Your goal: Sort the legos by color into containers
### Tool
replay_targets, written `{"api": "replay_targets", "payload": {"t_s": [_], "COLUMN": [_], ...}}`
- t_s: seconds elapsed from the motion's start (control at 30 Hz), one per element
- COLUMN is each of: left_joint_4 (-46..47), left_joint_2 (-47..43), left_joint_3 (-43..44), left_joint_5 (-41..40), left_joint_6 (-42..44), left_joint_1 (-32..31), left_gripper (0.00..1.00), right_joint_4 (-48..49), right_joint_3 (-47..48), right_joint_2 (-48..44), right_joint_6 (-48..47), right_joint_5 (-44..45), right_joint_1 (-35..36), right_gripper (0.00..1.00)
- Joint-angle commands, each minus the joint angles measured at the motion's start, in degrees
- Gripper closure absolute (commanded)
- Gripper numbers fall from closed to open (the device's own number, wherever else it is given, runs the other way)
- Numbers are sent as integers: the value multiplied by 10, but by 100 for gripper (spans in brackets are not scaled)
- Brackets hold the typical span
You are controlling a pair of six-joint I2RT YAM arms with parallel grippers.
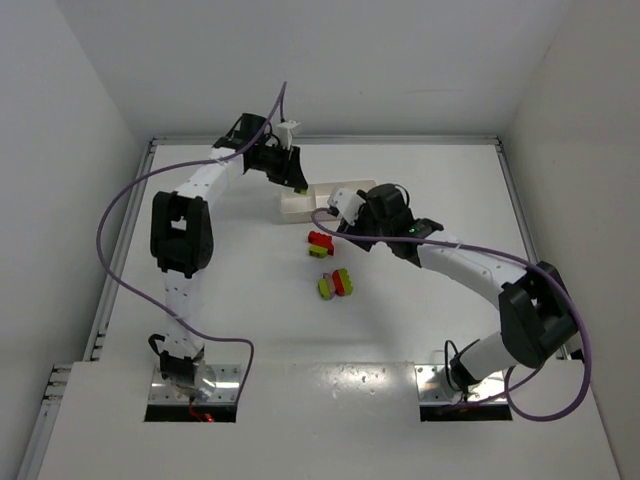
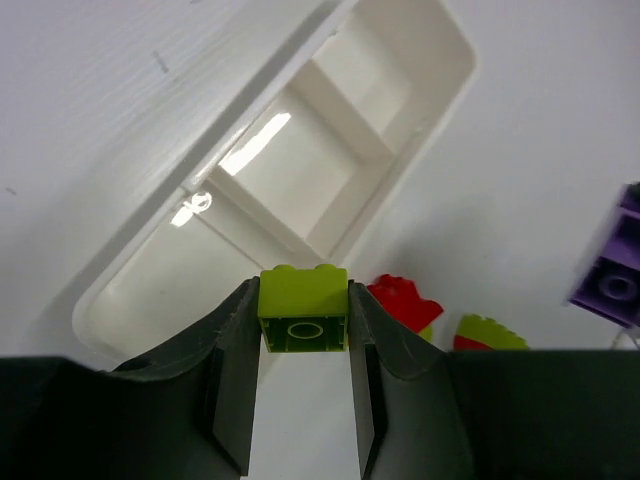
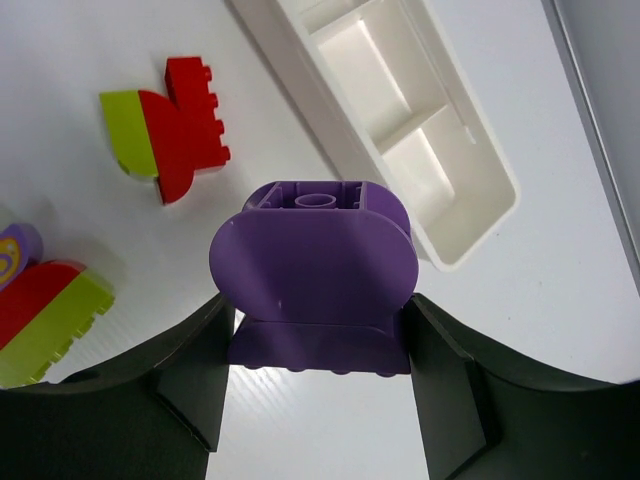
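My left gripper (image 1: 297, 180) is shut on a lime green lego (image 2: 303, 310) and holds it above the near end of the white tray (image 2: 455, 90), over its end compartment. My right gripper (image 1: 335, 212) is shut on a large purple lego (image 3: 312, 265) and holds it above the table just in front of the tray (image 3: 480, 215). A joined red and green lego (image 1: 320, 243) lies on the table near the tray and also shows in the right wrist view (image 3: 175, 130). A second cluster of red, green and purple legos (image 1: 335, 283) lies nearer the arms.
The tray (image 1: 296, 207) lies at the back middle of the white table, partly hidden by both grippers. White walls enclose the table on the left, right and back. Purple cables hang from both arms.
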Motion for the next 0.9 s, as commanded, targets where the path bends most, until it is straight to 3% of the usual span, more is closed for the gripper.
{"api": "replay_targets", "payload": {"t_s": [0.0, 0.13, 0.2, 0.27, 0.3, 0.4, 0.5, 0.67, 0.87], "left_joint_4": [20, 20, 20, 20, 20, 20, 20, 43, 43], "left_joint_2": [9, 29, 29, 29, 29, 29, 8, -39, -62], "left_joint_3": [27, 33, 33, 28, 28, 16, 10, -6, -48], "left_joint_5": [-111, -163, -180, -191, -197, -197, -147, 1, -43], "left_joint_6": [-21, -27, -27, -27, -27, -27, -21, -21, -28], "left_joint_1": [-12, -22, -22, -28, -28, -34, -34, -39, -45], "left_gripper": [84, 81, 74, 60, 48, 34, 32, 29, 29], "right_joint_4": [5, -1, -6, -6, -6, -6, 0, 6, 6], "right_joint_3": [47, 62, 69, 74, 74, 74, 74, 84, 100], "right_joint_2": [-6, -1, -1, 4, 4, 9, 9, 21, 39], "right_joint_6": [29, 34, 34, 34, 34, 34, 34, 29, 29], "right_joint_5": [-31, -43, -49, -54, -60, -65, -77, -106, -117], "right_joint_1": [-11, -16, -23, -28, -28, -33, -40, -51, -62], "right_gripper": [100, 100, 100, 100, 100, 100, 100, 100, 100]}}
